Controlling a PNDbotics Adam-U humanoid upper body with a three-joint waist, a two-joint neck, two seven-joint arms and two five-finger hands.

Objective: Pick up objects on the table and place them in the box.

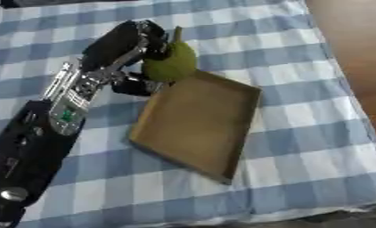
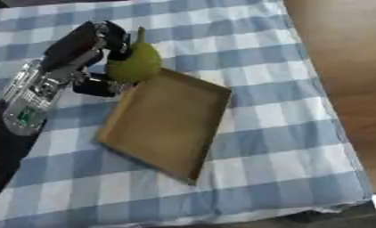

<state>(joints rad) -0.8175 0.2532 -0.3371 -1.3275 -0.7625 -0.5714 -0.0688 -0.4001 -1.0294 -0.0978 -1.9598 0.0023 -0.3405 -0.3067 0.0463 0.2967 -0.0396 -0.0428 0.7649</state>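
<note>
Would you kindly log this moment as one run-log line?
left hand: shut on green pear | pear: at far corner of shallow brown box | right hand: unseen

Green pear; tan box; blue-white checked tablecloth.

I find no writing I can read anywhere here; my left forearm carries a small green square, but no letters or numbers on it can be made out; nothing else bears a label.
</note>
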